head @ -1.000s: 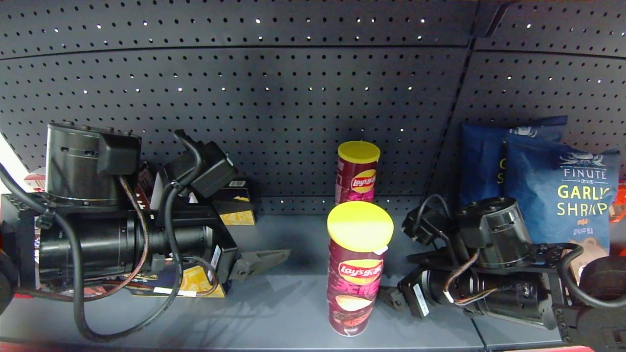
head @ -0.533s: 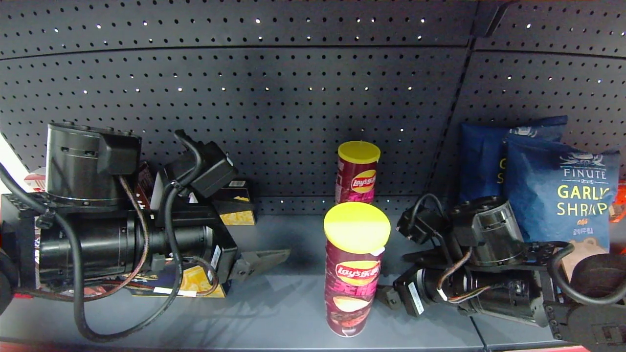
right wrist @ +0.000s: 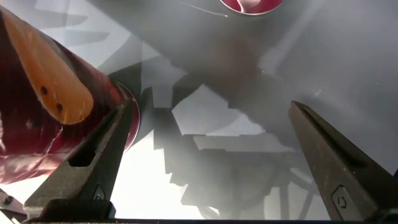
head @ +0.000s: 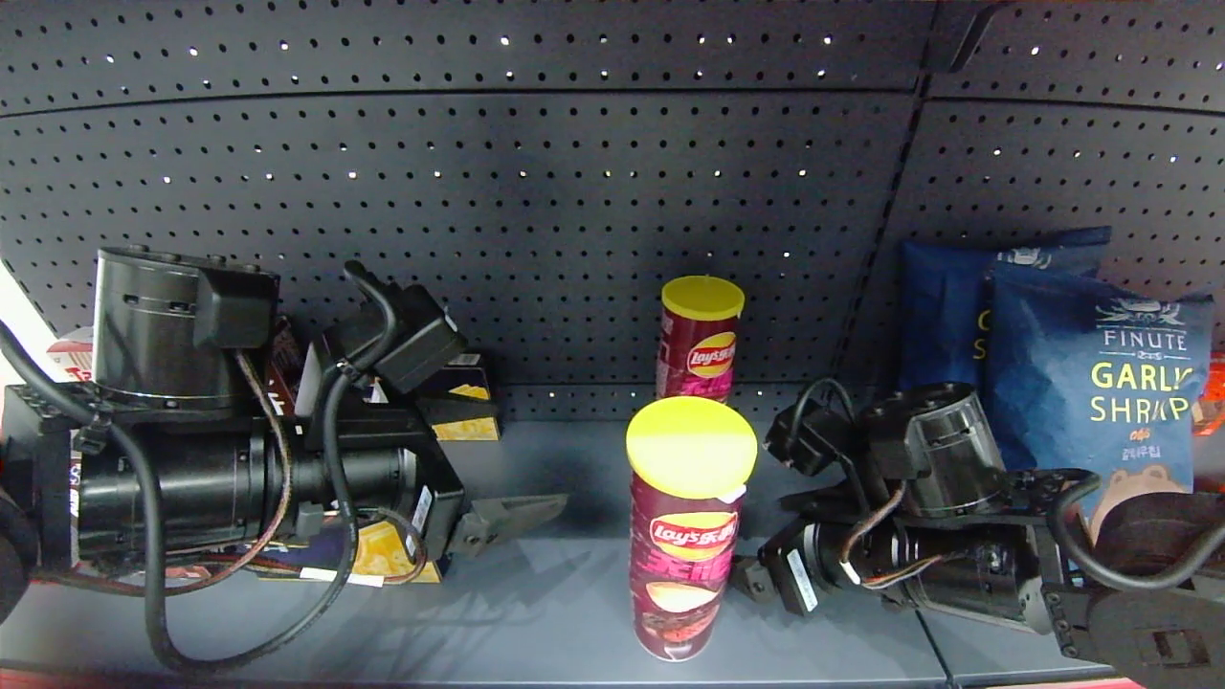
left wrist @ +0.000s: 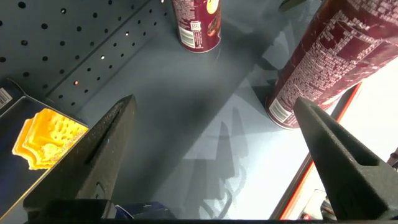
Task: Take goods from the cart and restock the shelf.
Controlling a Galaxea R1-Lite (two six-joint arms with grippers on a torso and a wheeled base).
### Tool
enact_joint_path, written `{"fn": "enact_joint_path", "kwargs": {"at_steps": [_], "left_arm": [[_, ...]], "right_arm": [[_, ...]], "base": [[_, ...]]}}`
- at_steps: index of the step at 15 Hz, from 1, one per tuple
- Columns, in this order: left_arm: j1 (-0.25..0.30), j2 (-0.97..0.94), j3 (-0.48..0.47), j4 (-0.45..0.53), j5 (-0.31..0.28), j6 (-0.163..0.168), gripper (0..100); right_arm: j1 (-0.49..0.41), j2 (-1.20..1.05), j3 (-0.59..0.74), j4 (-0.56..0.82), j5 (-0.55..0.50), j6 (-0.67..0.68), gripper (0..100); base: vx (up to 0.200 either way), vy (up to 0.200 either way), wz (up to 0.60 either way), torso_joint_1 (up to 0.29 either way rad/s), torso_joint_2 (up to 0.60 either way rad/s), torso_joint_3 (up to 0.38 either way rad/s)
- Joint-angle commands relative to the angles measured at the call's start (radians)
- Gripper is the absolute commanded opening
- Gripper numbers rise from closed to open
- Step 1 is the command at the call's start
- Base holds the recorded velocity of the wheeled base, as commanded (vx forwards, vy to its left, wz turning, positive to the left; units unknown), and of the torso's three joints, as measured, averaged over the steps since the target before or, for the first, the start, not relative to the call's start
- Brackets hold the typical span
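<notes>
Two maroon chip cans with yellow lids stand upright on the dark shelf (head: 565,603). The front can (head: 687,545) is near the shelf's front edge, and the back can (head: 701,340) is against the pegboard. My right gripper (head: 748,577) lies low, right beside the front can, open. In the right wrist view its fingers (right wrist: 93,168) spread wide, with the front can (right wrist: 43,106) at one finger's outer side. My left gripper (head: 507,512) is open, left of the front can, holding nothing. Its wrist view takes in the front can (left wrist: 329,62) and the back can (left wrist: 198,22).
Blue snack bags (head: 1091,373) stand at the right behind my right arm. Dark boxes with yellow print (head: 459,402) sit at the left behind my left arm, one also near the left gripper (left wrist: 43,134). The perforated back wall (head: 574,191) closes the shelf.
My right arm has moved left along the shelf, and the front can has shifted a little to the left with it. The left arm has barely moved.
</notes>
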Motion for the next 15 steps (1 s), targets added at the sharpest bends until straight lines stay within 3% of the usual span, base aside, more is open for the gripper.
{"fn": "enact_joint_path", "kwargs": {"at_steps": [1,9,15], "left_arm": [[0.000,0.000,0.001,-0.001,0.001,0.000,100],[0.002,-0.002,0.003,-0.001,0.001,0.000,100],[0.000,-0.002,0.024,-0.002,-0.001,0.000,100]], "right_arm": [[0.003,0.005,-0.004,0.000,0.000,0.000,100],[0.003,0.016,-0.019,-0.005,-0.003,0.000,100],[-0.122,0.037,-0.137,-0.025,-0.031,0.002,100]], "base": [[0.000,0.000,0.00,0.000,0.00,0.000],[0.000,0.000,0.00,0.000,0.00,0.000],[0.000,0.000,0.00,0.000,0.00,0.000]]}}
